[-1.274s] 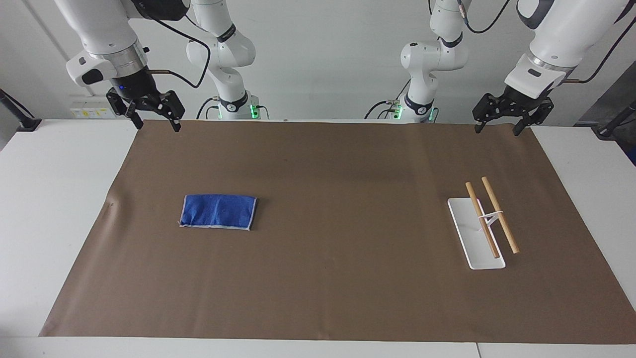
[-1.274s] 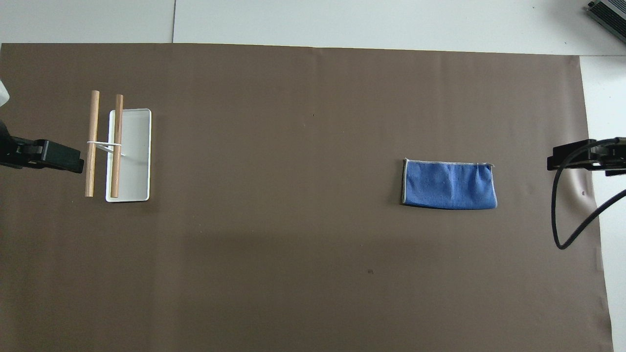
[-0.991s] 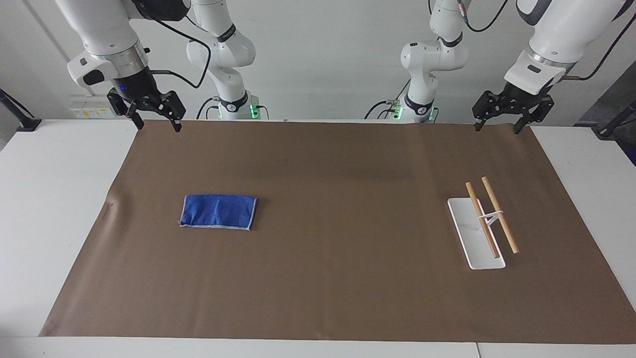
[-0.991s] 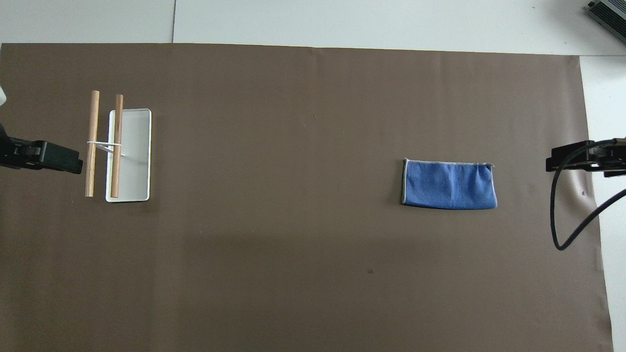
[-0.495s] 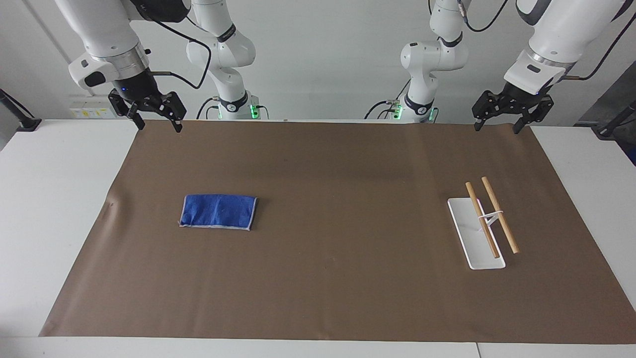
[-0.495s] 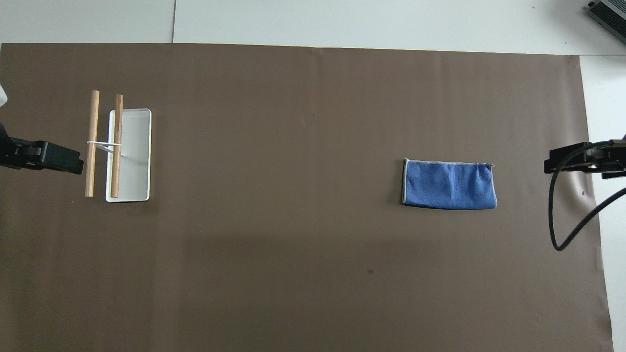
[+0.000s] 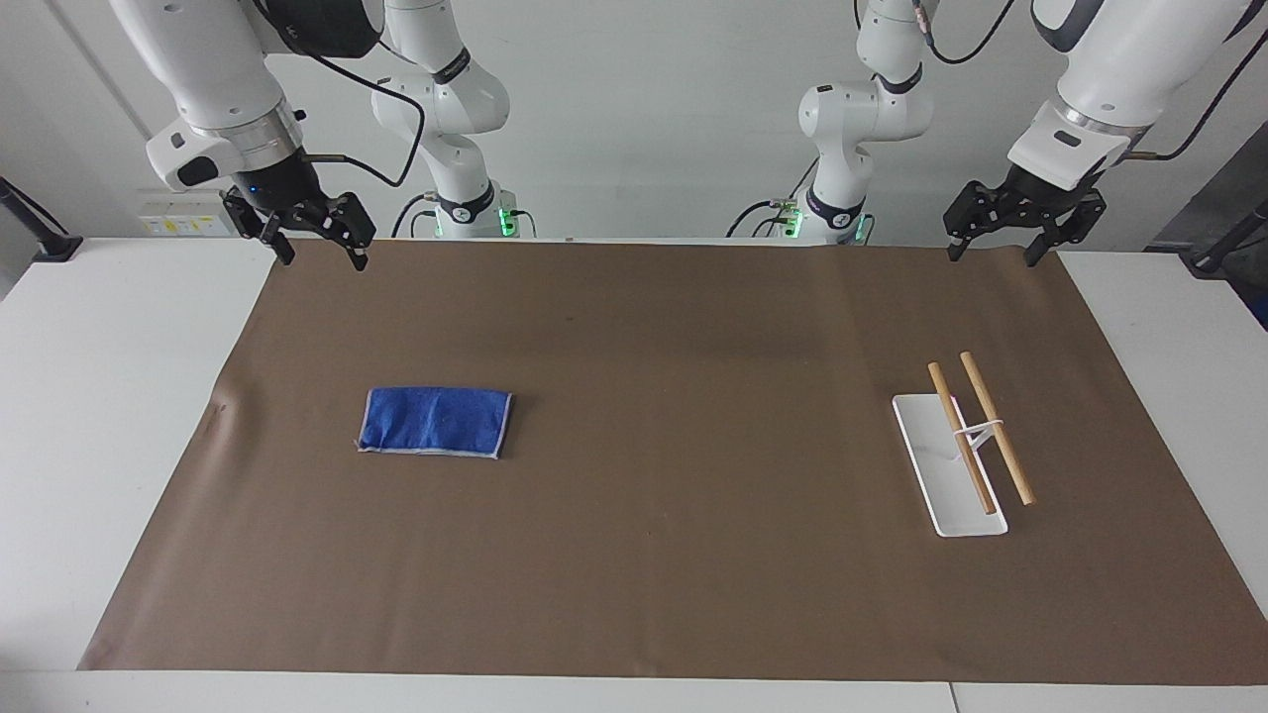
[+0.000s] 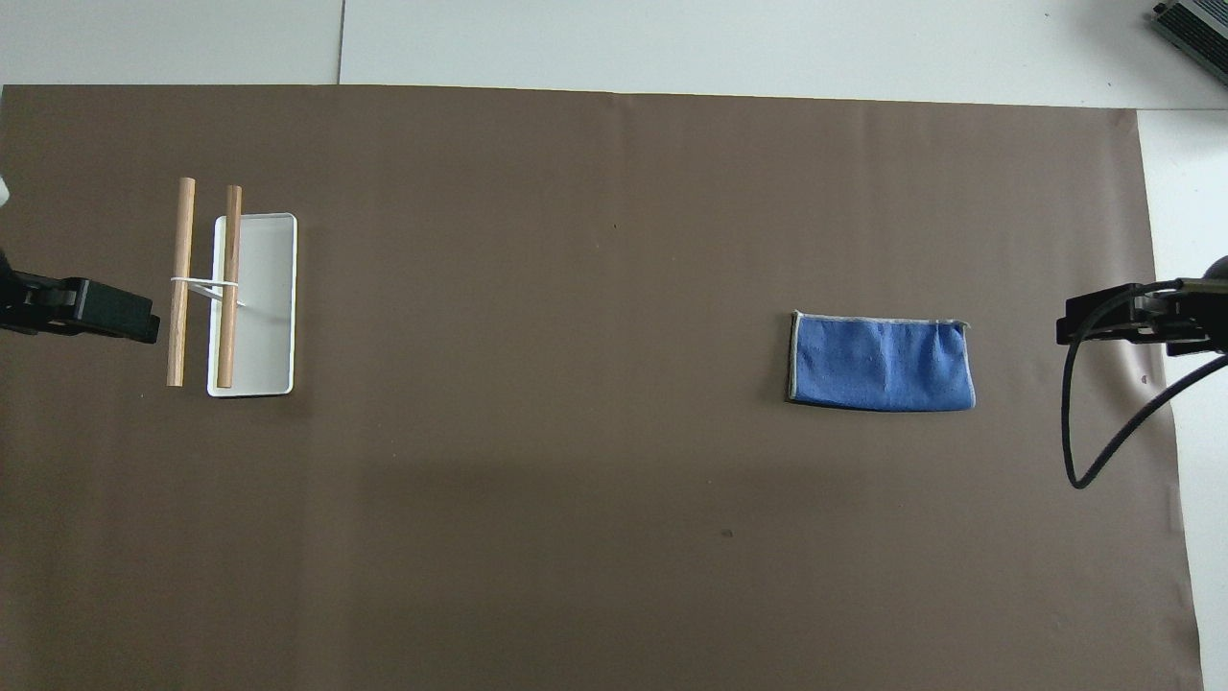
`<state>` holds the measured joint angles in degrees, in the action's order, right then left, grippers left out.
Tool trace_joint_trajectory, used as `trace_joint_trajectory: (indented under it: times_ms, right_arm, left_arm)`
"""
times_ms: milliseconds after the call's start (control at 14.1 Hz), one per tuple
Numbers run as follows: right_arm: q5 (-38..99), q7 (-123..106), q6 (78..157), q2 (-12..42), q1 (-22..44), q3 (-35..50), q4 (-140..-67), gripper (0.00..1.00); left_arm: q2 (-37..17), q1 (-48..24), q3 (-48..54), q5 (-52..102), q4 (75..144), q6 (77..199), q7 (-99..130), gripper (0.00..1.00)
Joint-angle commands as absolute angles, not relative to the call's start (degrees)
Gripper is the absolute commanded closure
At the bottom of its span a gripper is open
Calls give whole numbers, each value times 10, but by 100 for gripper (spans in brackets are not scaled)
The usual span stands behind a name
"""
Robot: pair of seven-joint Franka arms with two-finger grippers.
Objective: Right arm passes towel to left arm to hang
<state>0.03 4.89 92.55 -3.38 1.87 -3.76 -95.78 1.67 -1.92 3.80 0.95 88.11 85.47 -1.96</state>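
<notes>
The towel [image 7: 436, 422] lies flat on the brown mat [image 7: 674, 327], toward my right arm's end of the table [image 7: 109, 396], folded into a small blue rectangle with a pale edge. My right claw [image 7: 319, 250] hangs in the air over the mat's right end, well apart from the towel and touching nothing. Its fingers stand wide apart and hold nothing.

My left claw [image 7: 991, 248] hangs over the mat's left end, also spread wide and empty. This arm waits. At this end of the mat sits the white tray [image 7: 926, 451] with two wooden rods [image 7: 996, 426] lying along it (the rods seem to be joined by a thin white band, though I cannot make that out for sure). Towel and tray lie well apart, at about the same reach from me.

From overhead only the tips of my claws show at the sides; the towel [image 8: 883, 363] lies clear of both.
</notes>
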Motion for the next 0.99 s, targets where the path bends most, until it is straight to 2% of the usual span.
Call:
trace_joint_trajectory:
  times_ms: [0,212,566,920]
  right_arm:
    - [-5,54,1003,-54,21,-33,-1056,0]
    - [-3,53,1093,-53,27,-33,-1131,0]
    - [1,55,1274,25,59,-33,-1198,0]
    - [1,43,1393,69,62,-33,-1261,0]
  left_arm:
    - [33,-18,33,-1,896,847,-20,0]
    - [33,-14,31,-1,896,846,-20,0]
    - [33,-15,31,-1,896,846,-20,0]
    - [33,-14,31,-1,896,846,-20,0]
